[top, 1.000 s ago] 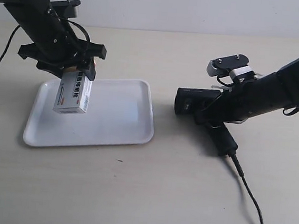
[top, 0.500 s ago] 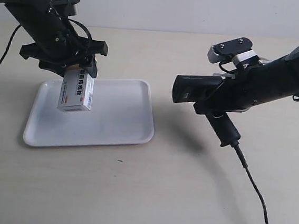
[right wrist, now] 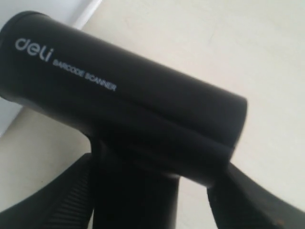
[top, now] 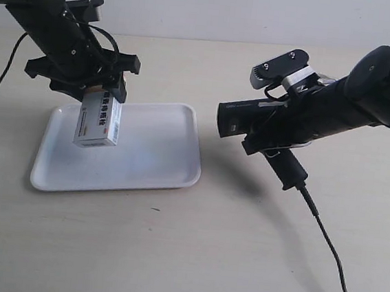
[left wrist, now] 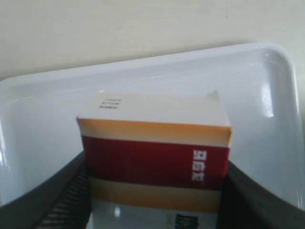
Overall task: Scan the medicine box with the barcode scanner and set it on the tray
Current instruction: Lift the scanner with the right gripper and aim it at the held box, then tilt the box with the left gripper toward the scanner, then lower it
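Items counted: one medicine box [top: 98,118], one barcode scanner [top: 262,128], one tray [top: 154,152], two arms with one gripper each. In the exterior view the tray lies flat on the pale tabletop [top: 184,255] at centre left of the frame. The left gripper [top: 98,90], on the arm at the upper left of that frame, is closed on the upper end of the medicine box; the box hangs upright over the tray's left portion, and whether its lower end touches the tray floor cannot be determined. The left wrist view confirms the grip: dark fingers [left wrist: 57,200] press both flanks of the box [left wrist: 155,160] beside its dark red and tan band, with the tray [left wrist: 267,86] beneath. The right gripper [top: 278,144], on the arm at the centre right of the exterior frame, clamps the scanner at the junction of head and handle and holds it clear of the table, head directed toward the tray and box, well apart from both. The scanner's cable [top: 329,255] trails to the lower right edge. In the right wrist view the scanner [right wrist: 124,102] fills the frame between the fingers [right wrist: 52,198], its head printed "deli BARCODE SCANNER".
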You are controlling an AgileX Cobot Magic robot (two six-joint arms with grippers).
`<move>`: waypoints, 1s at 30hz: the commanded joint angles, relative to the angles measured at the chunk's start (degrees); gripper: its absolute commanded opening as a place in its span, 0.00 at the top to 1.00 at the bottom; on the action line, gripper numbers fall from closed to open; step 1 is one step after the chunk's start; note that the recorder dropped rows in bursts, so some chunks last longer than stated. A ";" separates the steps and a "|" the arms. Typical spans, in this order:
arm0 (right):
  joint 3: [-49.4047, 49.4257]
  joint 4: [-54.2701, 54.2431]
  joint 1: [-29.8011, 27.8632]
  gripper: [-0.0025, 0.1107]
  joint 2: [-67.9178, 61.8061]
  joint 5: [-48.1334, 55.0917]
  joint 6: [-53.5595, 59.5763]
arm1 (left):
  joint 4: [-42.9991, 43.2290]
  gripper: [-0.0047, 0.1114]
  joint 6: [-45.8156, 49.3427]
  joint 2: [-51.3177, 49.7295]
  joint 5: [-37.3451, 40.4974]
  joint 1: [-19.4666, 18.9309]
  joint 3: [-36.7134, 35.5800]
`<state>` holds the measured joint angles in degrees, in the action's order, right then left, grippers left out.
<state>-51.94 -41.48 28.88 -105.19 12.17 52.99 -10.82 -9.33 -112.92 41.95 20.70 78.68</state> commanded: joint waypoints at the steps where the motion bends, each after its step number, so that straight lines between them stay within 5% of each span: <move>1: -0.44 2.84 0.12 0.89 0.09 -1.56 -2.12 | -0.12 0.96 0.36 0.22 0.39 -0.22 -0.07; 18: -0.44 4.61 0.12 0.89 2.88 1.54 -5.04 | -0.12 0.96 2.21 0.22 0.66 -0.22 -0.07; 26: -0.44 4.61 -4.34 0.89 2.44 0.35 -21.88 | -1.05 0.96 16.76 0.22 2.71 -0.12 -0.07; 30: -0.44 4.61 -4.68 0.89 0.17 0.07 -23.11 | -7.97 0.96 32.03 0.22 5.16 -0.01 -0.07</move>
<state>-51.94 -37.18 24.43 -103.52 13.20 30.38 -14.75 15.12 -112.92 45.59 20.59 78.68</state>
